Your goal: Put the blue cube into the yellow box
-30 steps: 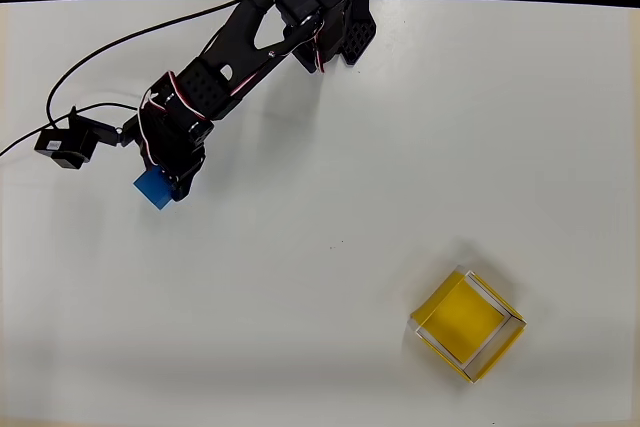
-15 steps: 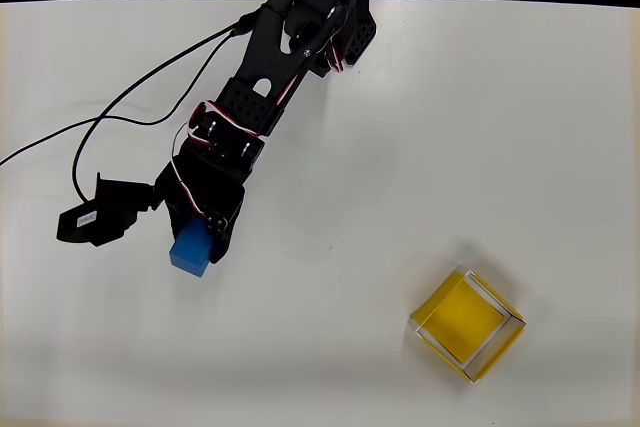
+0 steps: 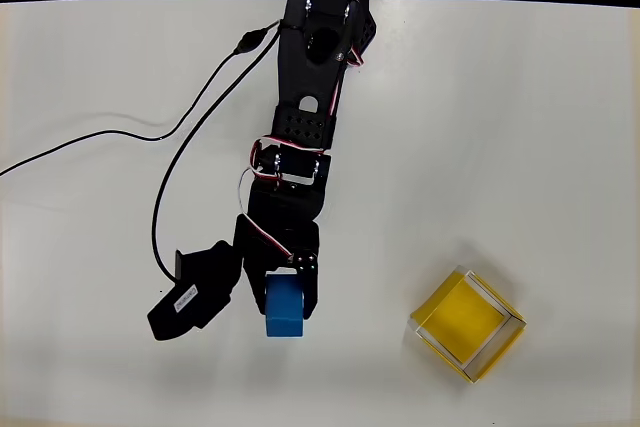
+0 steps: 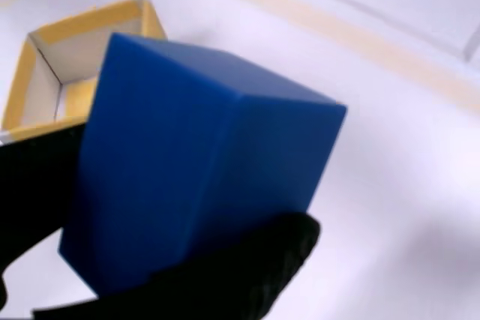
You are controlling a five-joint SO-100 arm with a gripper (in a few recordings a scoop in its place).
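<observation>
My pincer (image 3: 285, 299) pinched the blue cube (image 3: 284, 307), held over the white surface (image 3: 560, 127) well left of the yellow box (image 3: 467, 324) in the overhead view. Bare surface lay btwn them. Box was open, w/ nothing inside. Black cable (image 3: 160, 137) trailed left of my arm.

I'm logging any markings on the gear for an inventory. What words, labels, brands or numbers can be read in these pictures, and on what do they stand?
No text can be read.
The small black block with a cable, left of the gripper in the overhead view, bears a pale label: too small and blurred to read.
The blue cube, held in the gripper: plain faces, no marking.
The yellow box: no marking visible.
</observation>
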